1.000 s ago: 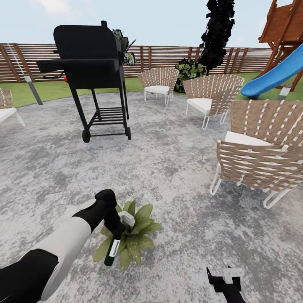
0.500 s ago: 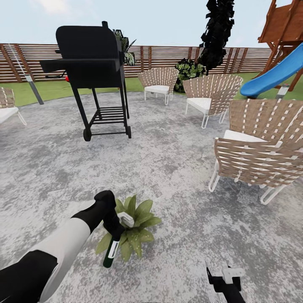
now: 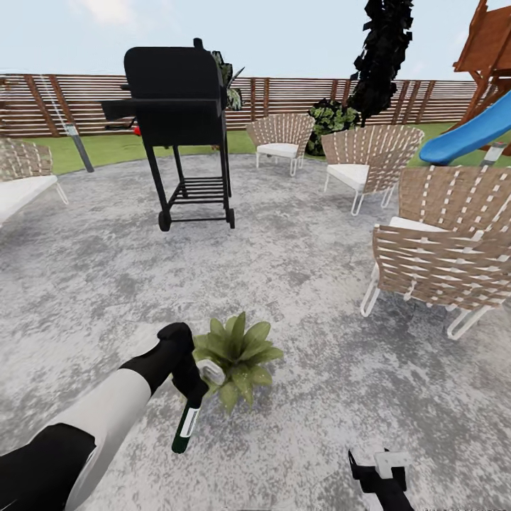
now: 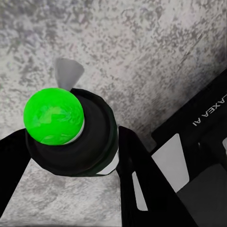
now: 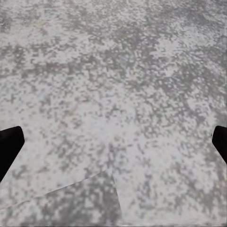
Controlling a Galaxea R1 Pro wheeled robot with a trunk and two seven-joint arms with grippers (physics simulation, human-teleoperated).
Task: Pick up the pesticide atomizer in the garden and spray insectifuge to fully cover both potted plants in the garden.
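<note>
My left gripper (image 3: 193, 387) is shut on the pesticide atomizer (image 3: 186, 424), a slim dark green bottle with a white label band that hangs base-down over the grey patio. Its pale trigger head (image 3: 211, 370) points toward a potted plant (image 3: 238, 349), a low rosette of green leaves just beyond and to the right of the bottle. In the left wrist view the atomizer's bright green top knob sits between the two black fingers (image 4: 137, 177). My right gripper (image 3: 380, 470) hangs low at the front right, open over bare paving (image 5: 113, 94).
A black grill (image 3: 181, 106) stands ahead on the left of the patio. Wicker chairs (image 3: 440, 262) line the right side and back, and another chair (image 3: 21, 177) sits at the far left. A blue slide (image 3: 468, 135), a slat fence (image 3: 298, 96) and lawn lie beyond.
The whole view has swung, so the grill and chairs sit further right in the picture. The plant, earlier behind the bottle, now shows beside it and a little farther off.
</note>
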